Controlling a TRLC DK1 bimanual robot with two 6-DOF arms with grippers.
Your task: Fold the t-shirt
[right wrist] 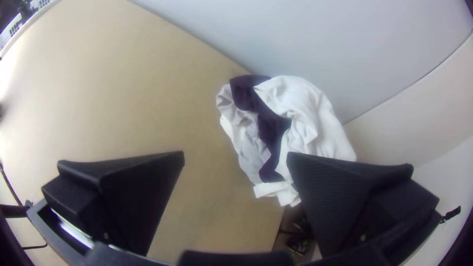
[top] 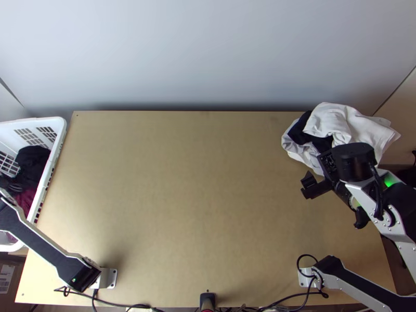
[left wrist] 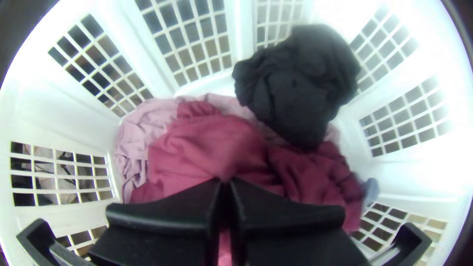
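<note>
At the top view's left edge, my left gripper (top: 9, 183) is over the laundry basket. In the left wrist view, this gripper (left wrist: 225, 183) is shut on maroon cloth (left wrist: 212, 143), which rises in a soft ridge to the fingertips. The rest of that cloth lies bunched in the basket. My right gripper (top: 336, 202) stands open above the table's right side, near a pile of white and dark cloth (top: 359, 125). In the right wrist view, the right gripper (right wrist: 235, 153) has nothing between its fingers; the bunched pile (right wrist: 313, 116) lies beyond them.
The white basket (top: 61, 127) stands at the table's left edge. Inside it are black cloth (left wrist: 300, 79) and pale pink cloth (left wrist: 135, 130). Bare wood spans the middle of the table (top: 192, 182). Cables (top: 117, 303) run along the near edge.
</note>
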